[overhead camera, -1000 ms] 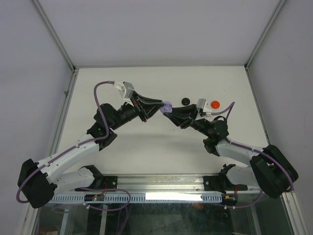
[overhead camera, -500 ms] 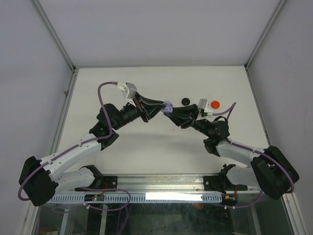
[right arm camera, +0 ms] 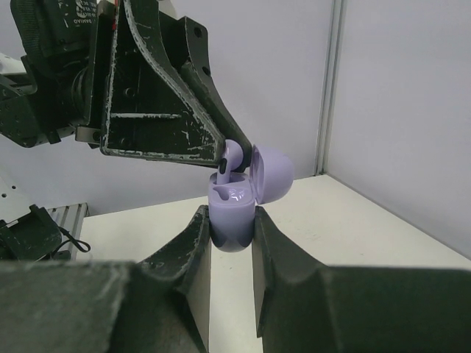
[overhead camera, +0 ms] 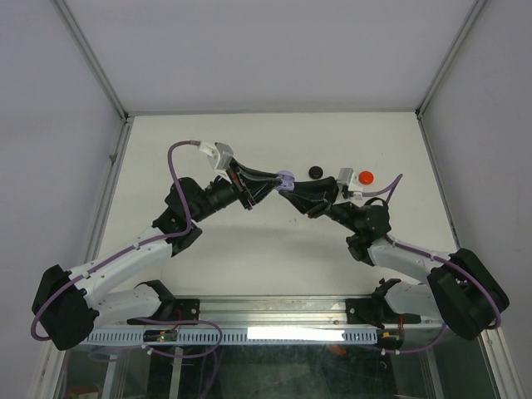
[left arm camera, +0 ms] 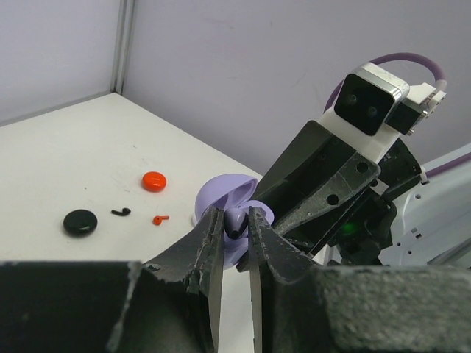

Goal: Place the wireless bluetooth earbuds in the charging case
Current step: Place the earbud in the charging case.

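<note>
Where the white table (overhead camera: 249, 266) ends, plain pale grey walls (overhead camera: 249, 50) rise on three sides, with metal frame posts (overhead camera: 91, 58) in the far corners. Its top is matt and bare but for a few small things on the far right.

From the near edge the left arm (overhead camera: 133, 253) and right arm (overhead camera: 399, 258) reach in and meet above the middle of the table.

Pointing sideways, the right gripper (right arm camera: 232, 220) has its fingers pressed to both sides of a lavender case (right arm camera: 232, 198), held upright off the table. The case's lid (right arm camera: 271, 173) is swung open.

Above it, the left gripper (left arm camera: 235, 220) pinches a lavender bud (right arm camera: 230, 158) between nearly closed fingers. The bud's lower end is at the case's open top; whether it is seated I cannot tell.

Beyond the grippers a black case (left arm camera: 79, 221) and a red case (left arm camera: 154, 180) lie apart on the table. Between them, just beside each other, lie a black bud (left arm camera: 121, 212) and a red bud (left arm camera: 160, 218).
</note>
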### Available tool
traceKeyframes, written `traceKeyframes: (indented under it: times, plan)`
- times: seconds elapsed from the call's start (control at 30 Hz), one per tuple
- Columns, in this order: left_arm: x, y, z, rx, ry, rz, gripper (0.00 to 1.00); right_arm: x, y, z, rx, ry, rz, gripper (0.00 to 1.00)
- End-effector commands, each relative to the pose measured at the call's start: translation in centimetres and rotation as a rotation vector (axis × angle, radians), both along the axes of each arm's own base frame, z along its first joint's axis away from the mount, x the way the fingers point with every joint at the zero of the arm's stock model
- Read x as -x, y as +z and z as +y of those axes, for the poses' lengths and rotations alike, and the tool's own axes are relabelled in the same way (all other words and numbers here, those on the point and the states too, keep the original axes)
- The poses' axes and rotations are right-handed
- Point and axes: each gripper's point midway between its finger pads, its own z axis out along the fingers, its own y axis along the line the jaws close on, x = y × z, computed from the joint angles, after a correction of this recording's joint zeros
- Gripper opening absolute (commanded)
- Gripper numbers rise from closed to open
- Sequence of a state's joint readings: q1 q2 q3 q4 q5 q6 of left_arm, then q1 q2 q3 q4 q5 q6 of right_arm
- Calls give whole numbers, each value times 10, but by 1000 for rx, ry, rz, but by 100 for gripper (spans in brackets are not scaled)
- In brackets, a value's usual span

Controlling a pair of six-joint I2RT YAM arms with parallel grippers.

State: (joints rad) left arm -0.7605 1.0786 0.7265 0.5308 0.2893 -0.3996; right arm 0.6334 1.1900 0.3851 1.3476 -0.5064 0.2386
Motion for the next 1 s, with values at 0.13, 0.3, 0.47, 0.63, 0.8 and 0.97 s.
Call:
traceKeyframes:
  times: [0.13, 0.3, 0.47, 0.63, 0.8, 0.97]
  plan:
    - [5, 2, 3, -13, 9, -34, 35, 13, 38, -8, -86, 1, -104, 0]
    - [6, 10, 10, -7, 36, -31, 58, 12, 35, -10, -79, -8, -97, 0]
    - [8, 13, 20, -22, 64, -37, 65, 13, 32, -10, -73, -5, -88, 0]
    - [13, 6, 25, -54, 40, -43, 66, 16, 32, -9, -73, 16, -78, 0]
    - [24, 2, 28, -56, -61, -85, 66, 26, 31, -4, -56, 85, -72, 0]
    - [35, -1, 25, -62, -172, -118, 65, 37, 32, 1, -42, 162, -57, 0]
